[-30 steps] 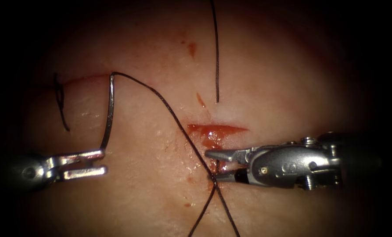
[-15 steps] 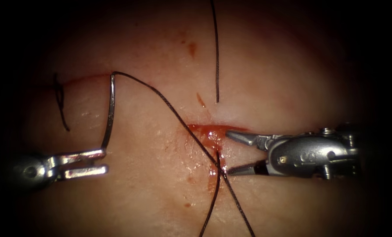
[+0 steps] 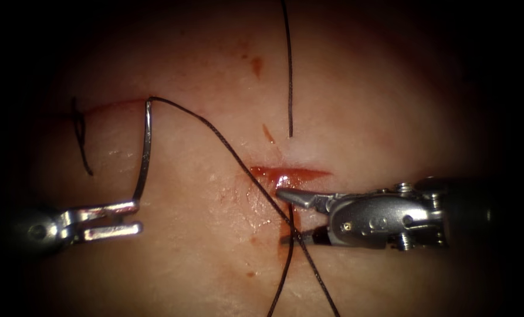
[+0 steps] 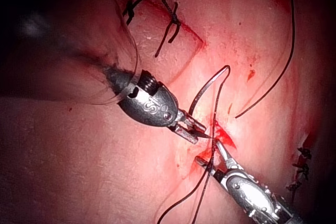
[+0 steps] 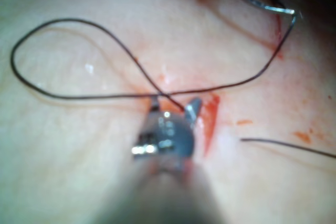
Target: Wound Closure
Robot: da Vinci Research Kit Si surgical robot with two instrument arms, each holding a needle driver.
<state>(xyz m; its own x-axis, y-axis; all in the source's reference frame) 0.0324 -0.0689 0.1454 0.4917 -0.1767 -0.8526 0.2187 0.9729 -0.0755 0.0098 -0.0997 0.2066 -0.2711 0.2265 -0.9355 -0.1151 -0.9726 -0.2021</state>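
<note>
Both my tools lie low and level over the tissue (image 3: 391, 105): my right tool (image 3: 288, 216), jaws spread around the thread (image 3: 226, 149) beside the red cut (image 3: 288, 174), holds nothing; farther left, my left tool (image 3: 134, 216) pinches the needle (image 3: 146, 147) by one end, its curve standing clear above the tissue.

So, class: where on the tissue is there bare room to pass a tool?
Bare: between needle and slanting thread; right of the hanging thread end. Crowded: the cut, where threads cross between the open fingers of the right tool, holding nothing. Left tool holds the needle's end, off the tissue.
</note>
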